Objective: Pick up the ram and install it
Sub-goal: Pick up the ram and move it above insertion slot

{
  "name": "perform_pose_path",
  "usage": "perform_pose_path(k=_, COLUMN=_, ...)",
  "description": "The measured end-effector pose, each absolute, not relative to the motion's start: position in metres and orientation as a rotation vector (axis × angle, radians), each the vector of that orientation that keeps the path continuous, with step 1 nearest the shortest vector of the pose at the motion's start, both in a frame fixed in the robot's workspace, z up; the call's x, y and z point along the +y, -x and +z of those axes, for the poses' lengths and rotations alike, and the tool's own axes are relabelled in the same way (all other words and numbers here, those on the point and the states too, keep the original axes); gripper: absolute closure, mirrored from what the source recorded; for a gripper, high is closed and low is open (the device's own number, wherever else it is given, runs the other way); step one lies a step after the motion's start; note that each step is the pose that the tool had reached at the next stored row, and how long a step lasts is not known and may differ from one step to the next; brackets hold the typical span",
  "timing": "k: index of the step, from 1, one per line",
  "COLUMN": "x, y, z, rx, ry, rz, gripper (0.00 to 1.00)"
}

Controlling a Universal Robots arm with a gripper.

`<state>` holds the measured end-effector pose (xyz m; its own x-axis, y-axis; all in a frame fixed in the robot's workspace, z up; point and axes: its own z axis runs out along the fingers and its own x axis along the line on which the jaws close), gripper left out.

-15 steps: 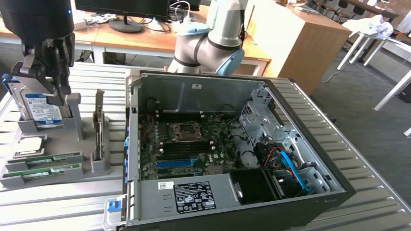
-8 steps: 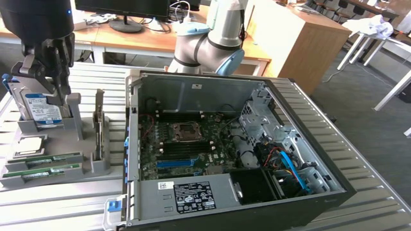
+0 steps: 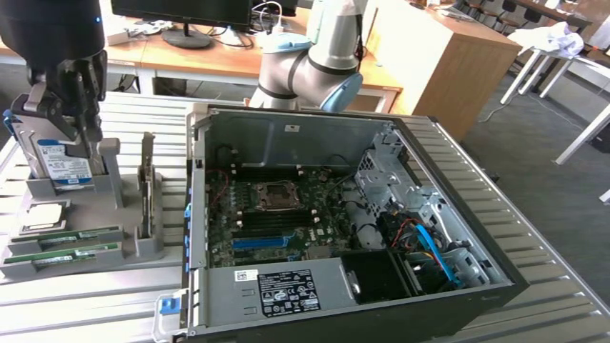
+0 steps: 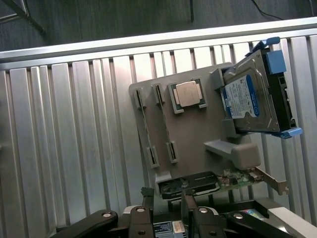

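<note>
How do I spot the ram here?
On the exterior view's left, beside the case, sits a grey holder. The ram lies in its low slots: thin green sticks, unlike the boxy hard drive and upright card.

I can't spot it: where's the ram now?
At the exterior view's left, the ram lies in the gray holder, beside the CPU, left of the open computer case.

We log an open computer case (image 3: 286,132) on the slatted metal table (image 3: 86,304), motherboard (image 3: 276,207) exposed, and on the exterior view's left a gray holder (image 3: 143,249) carrying an upright hard drive (image 3: 68,170), a square processor chip (image 3: 46,216) and an expansion card (image 3: 147,186) on edge.
</note>
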<state>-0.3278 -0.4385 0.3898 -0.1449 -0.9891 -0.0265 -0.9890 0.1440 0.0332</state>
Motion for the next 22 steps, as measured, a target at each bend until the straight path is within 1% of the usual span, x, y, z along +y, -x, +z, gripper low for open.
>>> perform_pose_path(k=22, x=-0.4393, y=0.3372, z=0.3822, rx=-2.375, ry=-2.053, rz=-0.067, gripper=0.64)
